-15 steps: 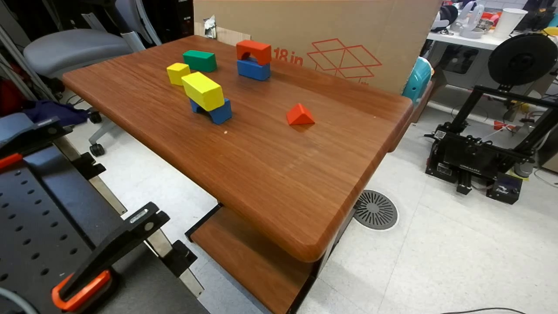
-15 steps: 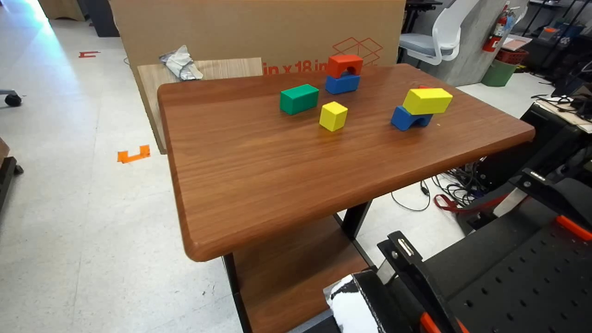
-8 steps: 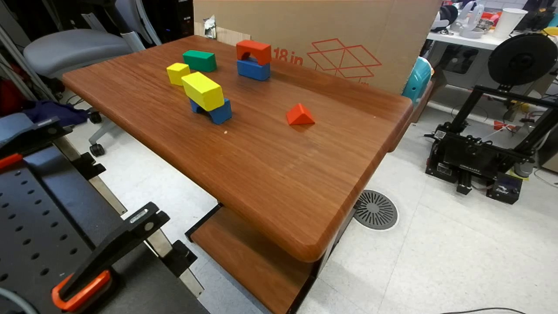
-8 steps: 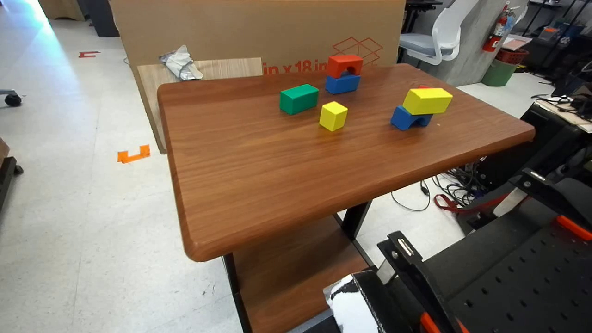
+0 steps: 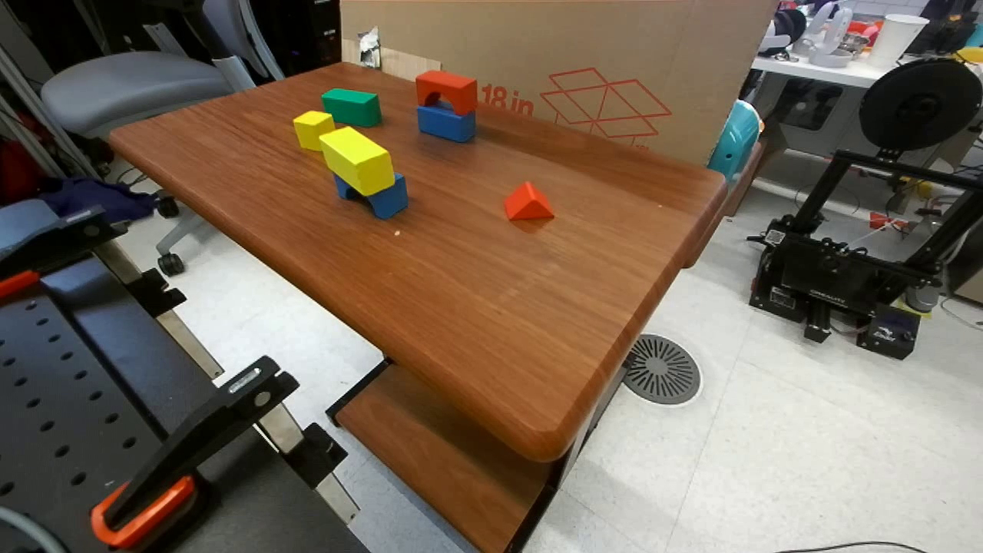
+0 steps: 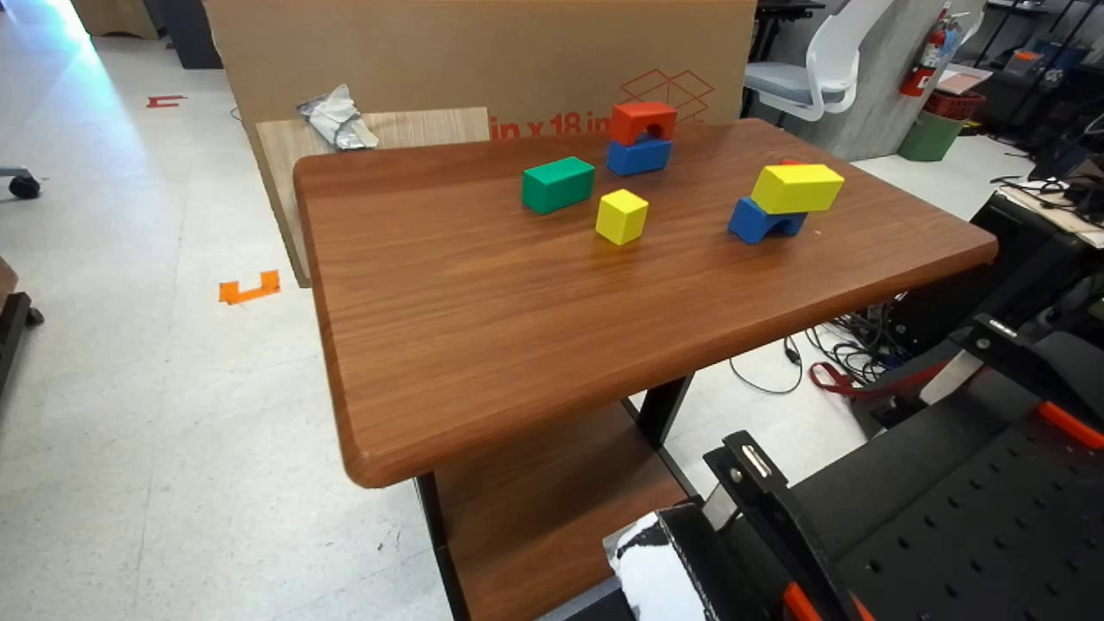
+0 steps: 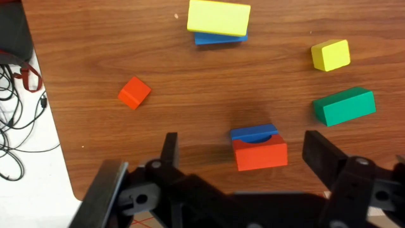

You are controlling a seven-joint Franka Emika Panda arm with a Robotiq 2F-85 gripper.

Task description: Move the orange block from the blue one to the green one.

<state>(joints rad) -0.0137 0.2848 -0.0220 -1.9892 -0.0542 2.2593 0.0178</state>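
The orange block, a red-orange arch, sits on the plain blue block near the table's far edge. In both exterior views the orange block [image 5: 453, 84] [image 6: 642, 114] rests on top of the blue block [image 5: 447, 124] [image 6: 638, 159]. The green block [image 5: 352, 107] [image 6: 558, 185] lies alone nearby, its top bare. In the wrist view my gripper [image 7: 242, 134] is open and empty. Its fingers are to either side of the orange block [image 7: 261, 155] and the blue block [image 7: 253, 130], above them and not touching. The green block [image 7: 346, 109] is beyond the right finger. The gripper is out of both exterior views.
A long yellow block [image 5: 357, 159] lies on a darker blue arch [image 5: 390, 198]. A yellow cube [image 6: 621, 217] stands near the green block. A red-orange wedge [image 5: 528, 202] lies apart on the table [image 5: 491, 284]. A large cardboard box [image 5: 614, 69] stands behind the table's far edge.
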